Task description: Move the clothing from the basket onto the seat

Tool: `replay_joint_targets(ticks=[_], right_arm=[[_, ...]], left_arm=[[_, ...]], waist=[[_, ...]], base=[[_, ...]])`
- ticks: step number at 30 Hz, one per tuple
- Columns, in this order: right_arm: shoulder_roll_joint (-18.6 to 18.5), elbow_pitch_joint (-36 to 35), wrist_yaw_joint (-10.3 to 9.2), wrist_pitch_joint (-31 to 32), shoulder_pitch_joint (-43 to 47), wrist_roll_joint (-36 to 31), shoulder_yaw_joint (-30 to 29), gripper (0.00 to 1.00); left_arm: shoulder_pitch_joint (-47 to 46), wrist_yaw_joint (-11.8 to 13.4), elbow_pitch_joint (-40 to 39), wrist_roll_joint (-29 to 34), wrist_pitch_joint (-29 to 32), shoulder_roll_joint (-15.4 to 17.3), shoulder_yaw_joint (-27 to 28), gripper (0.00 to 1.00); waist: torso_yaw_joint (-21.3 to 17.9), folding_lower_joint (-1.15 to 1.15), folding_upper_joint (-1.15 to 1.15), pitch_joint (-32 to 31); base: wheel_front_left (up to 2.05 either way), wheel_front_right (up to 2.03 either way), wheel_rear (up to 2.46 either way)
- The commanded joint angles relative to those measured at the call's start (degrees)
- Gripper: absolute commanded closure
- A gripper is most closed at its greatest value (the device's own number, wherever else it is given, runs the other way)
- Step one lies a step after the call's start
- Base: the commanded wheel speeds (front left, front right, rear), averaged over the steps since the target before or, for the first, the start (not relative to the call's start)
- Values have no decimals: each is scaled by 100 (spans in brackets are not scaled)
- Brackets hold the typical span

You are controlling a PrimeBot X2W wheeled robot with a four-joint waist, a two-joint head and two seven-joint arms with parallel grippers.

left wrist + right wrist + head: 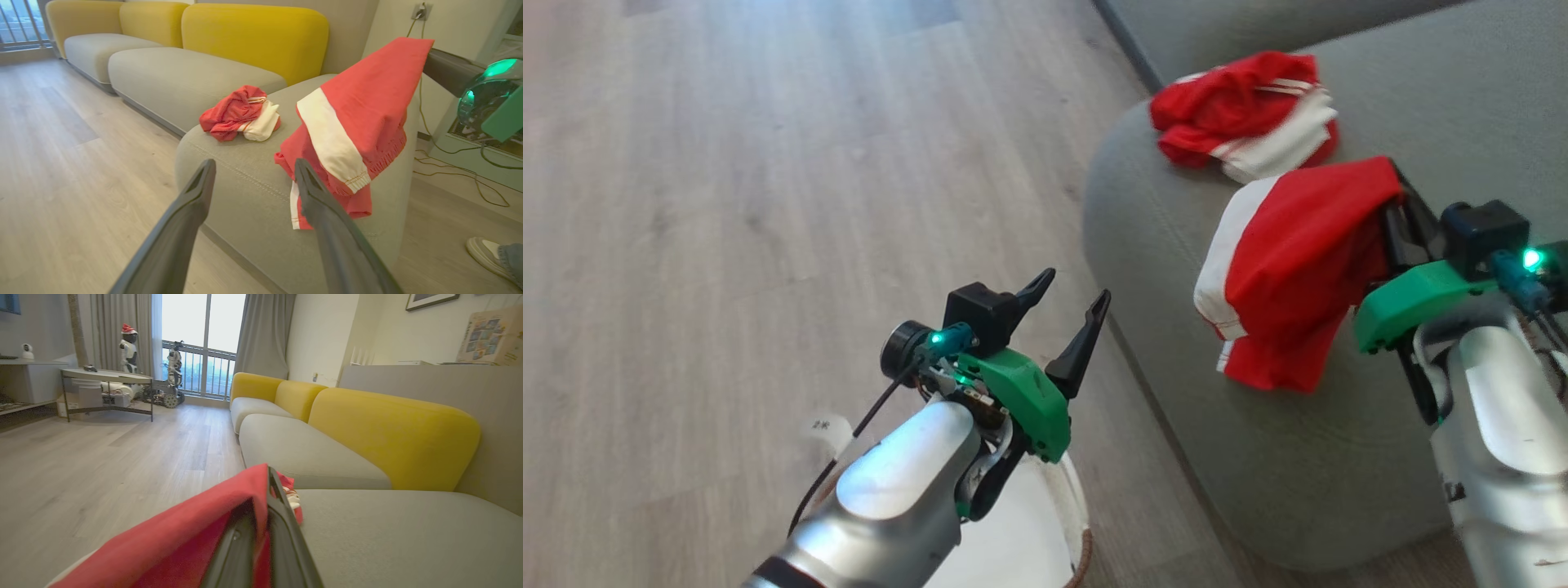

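We see the basket (1083,523) at the bottom of the head view, on the floor (727,204) just beside the seat (1160,212). What shows of its inside is the white liner (1021,531); the left arm covers the rest.

The left gripper (1076,284) hovers above the basket with its 2 fingers spread wide and nothing between them. In its own wrist view the left gripper (254,163) points at the seat's (245,179) rounded end.

The right gripper (1398,192) is closed on 1 hanging garment (1290,261), red with a white panel. The cloth drapes from the fingertips over the seat's front corner. We cannot tell whether its lower hem touches the cushion. In the right wrist view the red cloth (196,539) lies over the closed fingers (282,539).

A 2nd, crumpled garment (1245,114) lies on the seat, apart from the hanging one and farther back.

A person's shoe (486,249) rests on the floor beyond the seat's end.
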Motion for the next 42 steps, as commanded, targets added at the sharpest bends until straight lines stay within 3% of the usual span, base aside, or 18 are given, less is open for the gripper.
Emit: replay_joint_targets(ticks=[1, 7, 14, 21, 30, 35, 42], right_arm=[[-45, -279, -2, 15, -296, -20, 84, 100], [-146, -564, -2, 157, -234, 74, 197, 100], [-248, -829, -2, 333, -189, 190, 249, 100], [-381, -737, -2, 638, -524, 341, 357, 100], [-654, -250, -2, 965, -1912, 614, 194, 100], [-1085, 164, -2, 1121, -2994, 836, 66, 100], [-2010, 1069, -2, 1443, -4371, 624, -452, 100]], left_arm=[[-178, 11, -213, 82, -77, 78, 284, 0], [-40, -47, -416, 361, -78, 36, 466, 0], [48, -114, -524, 588, -78, -13, 578, 0], [73, -182, -628, 758, -78, -37, 642, 0], [-187, -210, -702, 1010, -64, 59, 560, 0], [-508, -147, -913, 1139, 15, 182, 584, 0], [-995, 18, -1545, 1385, 171, 422, 639, 0]], waist=[[-269, 0, 0, 86], [-600, 0, 0, 208], [-713, 0, 0, 295], [-591, 0, 0, 475], [-267, 0, 0, 1213], [9, 0, 0, 1882], [646, 0, 0, 3004]], base=[[0, 0, 0], [0, 0, 0], [0, 0, 0], [0, 0, 0], [0, 0, 0], [0, 0, 0], [0, 0, 0]])
